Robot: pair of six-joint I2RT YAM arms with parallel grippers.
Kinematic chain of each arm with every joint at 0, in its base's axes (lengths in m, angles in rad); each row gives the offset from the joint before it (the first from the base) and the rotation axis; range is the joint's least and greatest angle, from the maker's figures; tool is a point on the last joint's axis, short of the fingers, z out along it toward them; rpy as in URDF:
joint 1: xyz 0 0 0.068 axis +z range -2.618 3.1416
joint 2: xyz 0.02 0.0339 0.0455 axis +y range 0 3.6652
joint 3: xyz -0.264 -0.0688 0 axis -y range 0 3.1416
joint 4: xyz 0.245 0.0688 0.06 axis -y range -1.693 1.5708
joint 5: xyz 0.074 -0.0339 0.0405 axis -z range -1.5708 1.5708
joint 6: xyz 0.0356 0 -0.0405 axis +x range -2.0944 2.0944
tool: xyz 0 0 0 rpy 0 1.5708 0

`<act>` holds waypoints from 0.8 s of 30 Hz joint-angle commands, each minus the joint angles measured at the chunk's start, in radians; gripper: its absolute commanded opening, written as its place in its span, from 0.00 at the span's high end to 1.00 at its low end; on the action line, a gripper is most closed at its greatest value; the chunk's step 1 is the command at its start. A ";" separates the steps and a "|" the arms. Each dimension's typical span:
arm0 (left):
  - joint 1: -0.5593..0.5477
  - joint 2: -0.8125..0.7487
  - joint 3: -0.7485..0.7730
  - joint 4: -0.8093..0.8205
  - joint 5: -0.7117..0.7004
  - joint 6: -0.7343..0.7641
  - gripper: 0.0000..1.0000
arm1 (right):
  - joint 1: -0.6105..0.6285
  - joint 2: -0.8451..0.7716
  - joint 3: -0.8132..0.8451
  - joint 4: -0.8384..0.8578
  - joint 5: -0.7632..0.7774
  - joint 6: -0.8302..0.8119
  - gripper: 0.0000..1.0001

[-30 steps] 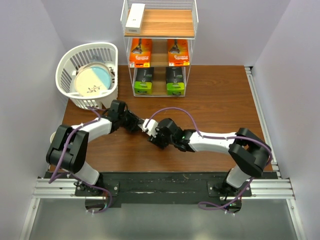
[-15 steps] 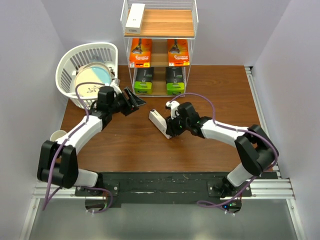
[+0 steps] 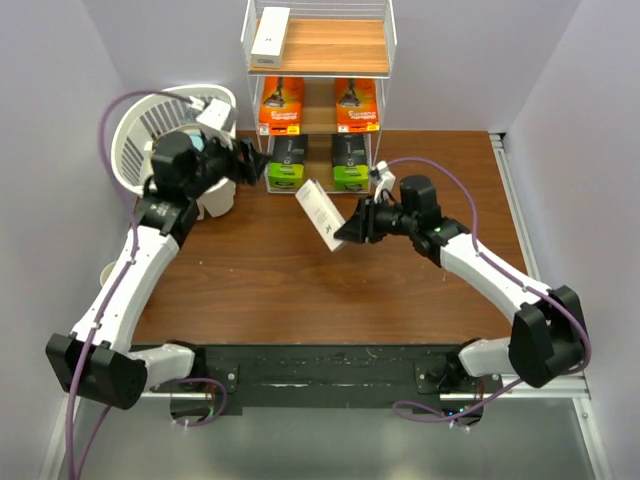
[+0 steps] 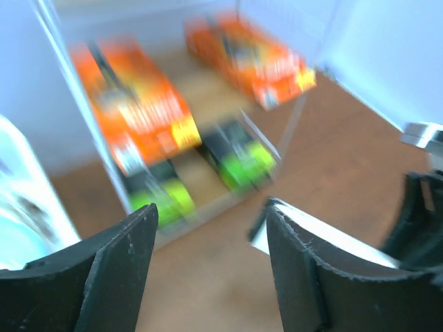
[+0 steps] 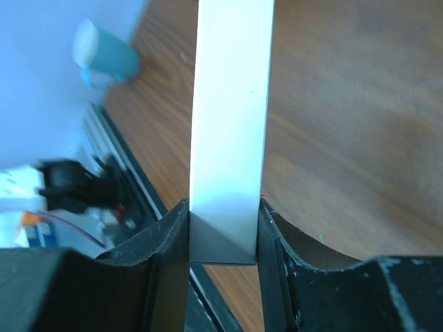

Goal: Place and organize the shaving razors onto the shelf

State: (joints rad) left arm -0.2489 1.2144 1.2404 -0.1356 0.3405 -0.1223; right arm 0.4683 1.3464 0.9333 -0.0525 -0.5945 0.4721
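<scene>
My right gripper [image 3: 352, 228] is shut on one end of a long slim white razor box [image 3: 320, 214], held tilted above the table in front of the shelf [image 3: 318, 128]. In the right wrist view the box [image 5: 232, 104] is pinched between both fingers [image 5: 169, 256]. The shelf's top board carries another white box [image 3: 270, 33]. Two orange boxes [image 3: 282, 103] sit on the middle board and two black-and-lime packs [image 3: 287, 163] on the bottom one. My left gripper [image 3: 250, 160] hangs open and empty by the shelf's lower left corner; its wrist view shows the orange boxes [image 4: 135, 111], lime packs [image 4: 156, 194] and the white box [image 4: 314, 223].
A white slatted basket [image 3: 135, 125] holding a plate stands left of the shelf, partly behind my left arm. A mug [image 3: 115, 272] sits at the table's left edge. Grey walls close in both sides, and the arm bases line the near edge.
The left gripper let go of the white box, opened, and rose back toward the shelf and basket. The right gripper kept the box and carried it up toward the shelf.
</scene>
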 commanded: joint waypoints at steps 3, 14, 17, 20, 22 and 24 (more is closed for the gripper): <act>0.005 0.019 0.203 0.077 0.007 0.234 0.49 | -0.072 -0.052 0.278 0.097 -0.039 0.137 0.77; -0.070 0.250 0.461 0.034 0.134 0.268 1.00 | -0.184 0.154 0.617 0.241 0.065 0.518 0.78; -0.159 0.293 0.479 0.042 0.062 0.361 1.00 | -0.194 0.227 0.676 0.255 0.108 0.607 0.76; -0.230 0.330 0.498 0.045 0.045 0.435 1.00 | -0.195 0.284 0.732 0.215 0.139 0.655 0.76; -0.251 0.356 0.508 0.056 0.045 0.429 1.00 | -0.197 0.309 0.762 0.203 0.154 0.666 0.76; -0.259 0.373 0.521 0.060 0.048 0.412 1.00 | -0.203 0.329 0.779 0.200 0.166 0.683 0.76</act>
State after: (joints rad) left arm -0.4965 1.5726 1.6909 -0.1074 0.4088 0.2420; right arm 0.2737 1.6661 1.6321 0.1356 -0.4915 1.0622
